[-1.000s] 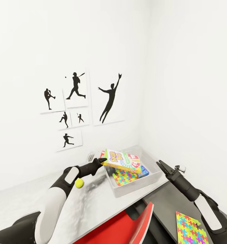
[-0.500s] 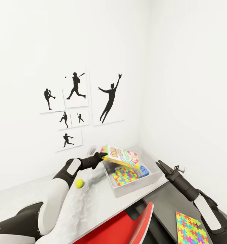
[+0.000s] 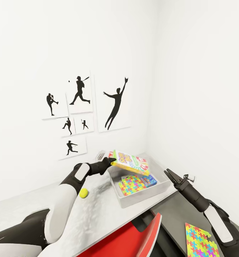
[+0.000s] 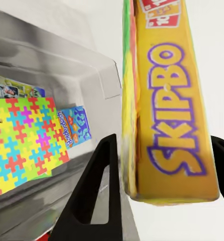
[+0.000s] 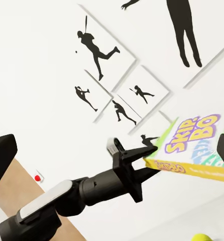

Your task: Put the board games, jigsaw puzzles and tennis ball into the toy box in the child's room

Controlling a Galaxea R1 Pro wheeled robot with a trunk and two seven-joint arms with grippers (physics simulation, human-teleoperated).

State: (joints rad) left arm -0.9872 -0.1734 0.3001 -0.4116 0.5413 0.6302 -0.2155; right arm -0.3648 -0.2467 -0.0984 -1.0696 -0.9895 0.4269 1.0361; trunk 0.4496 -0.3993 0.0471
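Note:
My left gripper (image 3: 112, 162) is shut on one end of the yellow "SKIP BO" board game (image 3: 130, 162), holding it tilted in the air above the grey toy box (image 3: 133, 201) on the table (image 3: 98, 217). In the left wrist view the box edge (image 4: 167, 115) sits between the two fingers (image 4: 99, 191). Inside the toy box lie a jigsaw puzzle (image 3: 131, 185) and a light blue board game (image 3: 149, 180). The tennis ball (image 3: 84, 193) rests on the table under my left forearm. My right gripper (image 3: 168, 172) hovers open just right of the toy box.
A second jigsaw puzzle (image 3: 199, 242) lies on the lower dark desk (image 3: 176, 214) at the right. A red chair (image 3: 133, 237) stands under the table's front edge. Walls close in behind and to the right, with sports silhouette pictures (image 3: 80, 110).
My left gripper has lifted the SKIP BO box higher and carried it slightly farther over the toy box. The right arm has stayed where it was.

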